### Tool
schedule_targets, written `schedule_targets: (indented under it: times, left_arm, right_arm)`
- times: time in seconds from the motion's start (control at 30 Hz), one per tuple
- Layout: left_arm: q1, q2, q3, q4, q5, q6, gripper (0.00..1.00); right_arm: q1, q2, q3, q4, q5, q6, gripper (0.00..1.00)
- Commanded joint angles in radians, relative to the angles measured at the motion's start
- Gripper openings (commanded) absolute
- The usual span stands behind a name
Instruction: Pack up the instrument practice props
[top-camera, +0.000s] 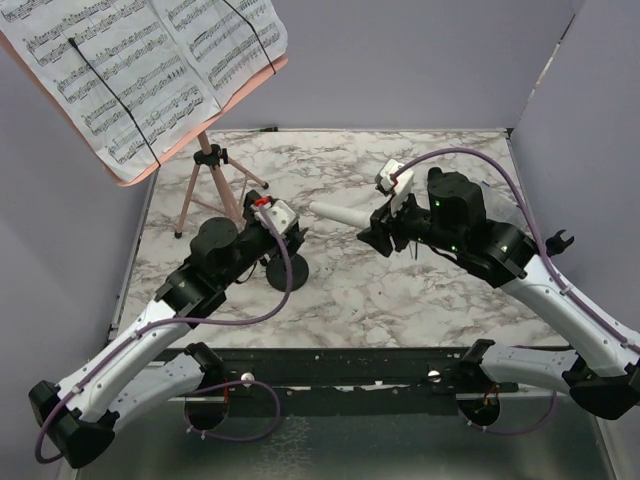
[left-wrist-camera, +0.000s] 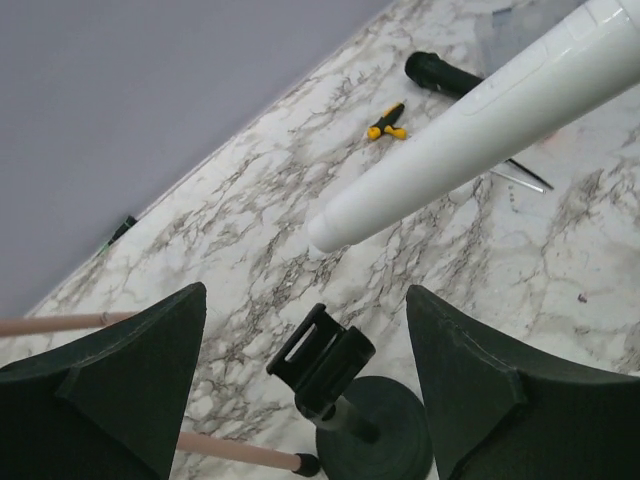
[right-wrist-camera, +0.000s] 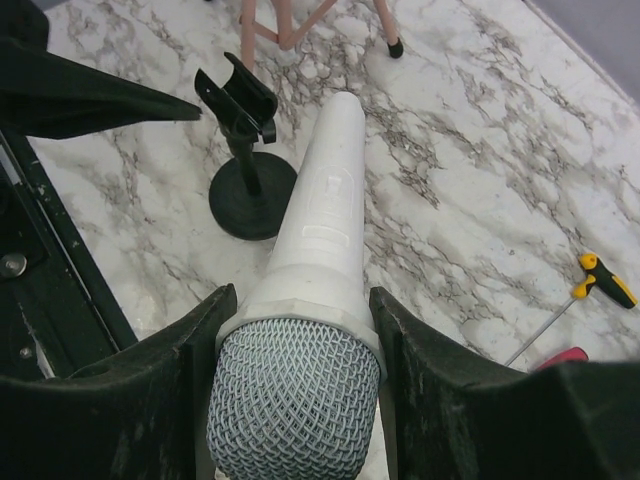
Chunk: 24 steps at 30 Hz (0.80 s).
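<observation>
My right gripper (right-wrist-camera: 300, 291) is shut on the mesh-head end of the white microphone (right-wrist-camera: 322, 190) (top-camera: 340, 213), holding it level above the table with its tail toward the left arm. My left gripper (left-wrist-camera: 305, 291) is open, its fingers either side of and above a black round-based holder (left-wrist-camera: 345, 385) standing upright on the marble (top-camera: 287, 271). The holder's clip is empty. The pink tripod music rest (top-camera: 205, 185) stands at the back left with white sheet-music pages (top-camera: 140, 70) on it. A black microphone (left-wrist-camera: 445, 75) lies farther off.
A yellow-handled tool (left-wrist-camera: 387, 122) lies on the marble beyond the white microphone, and a red handle (right-wrist-camera: 565, 357) shows beside it in the right wrist view. A pink tripod leg (left-wrist-camera: 235, 452) ends right next to the holder's base. Grey walls enclose the table.
</observation>
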Motion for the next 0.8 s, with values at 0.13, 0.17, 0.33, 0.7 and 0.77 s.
schedule_targets:
  times: [0.13,0.17,0.33,0.7,0.77]
  left_arm:
    - [-0.003,0.243,0.149,0.018,0.279,0.239,0.82]
    - [-0.004,0.265,0.161,0.020,0.301,0.245,0.82]
    - [-0.011,0.336,0.210,0.033,0.353,0.280,0.82]
    - [-0.093,0.451,0.311,0.058,0.442,0.304,0.81]
    - [-0.125,0.469,0.324,0.058,0.435,0.311,0.80]
  right_arm:
    - [0.002,-0.001,0.048,-0.049,-0.050,-0.002,0.01]
    - [0.002,-0.004,0.050,-0.051,-0.046,-0.001,0.01]
    - [0.000,-0.017,0.053,-0.063,-0.035,0.006,0.01]
    - [0.001,-0.004,0.052,-0.062,-0.069,0.005,0.01]
    - [0.000,-0.002,0.052,-0.061,-0.072,0.001,0.01]
